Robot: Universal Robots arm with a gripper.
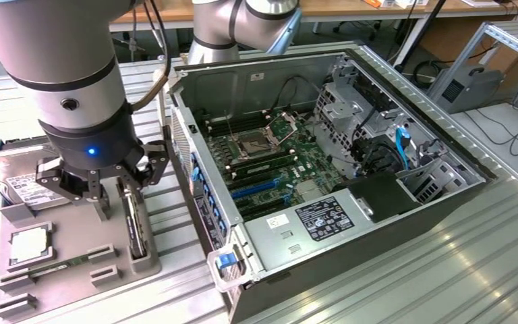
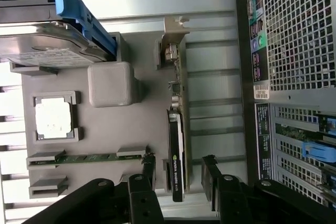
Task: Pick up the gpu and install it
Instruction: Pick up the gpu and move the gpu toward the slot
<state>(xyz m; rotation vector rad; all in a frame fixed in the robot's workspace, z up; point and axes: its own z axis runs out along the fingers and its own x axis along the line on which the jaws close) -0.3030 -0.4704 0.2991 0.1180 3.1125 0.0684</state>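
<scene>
The gpu is a thin dark card that stands on edge in a slot of the grey parts tray, beside the open computer case. In the wrist view the gpu runs lengthwise with its silver end bracket at the far end. My gripper hangs over the card's near end. It is open: the gripper has one finger on each side of the card, with a gap to both faces. Nothing is held.
On the tray lie a hard drive with a blue clip, a processor and a green memory stick. The case's motherboard shows blue expansion slots. The case's rear panel stands close beside the tray.
</scene>
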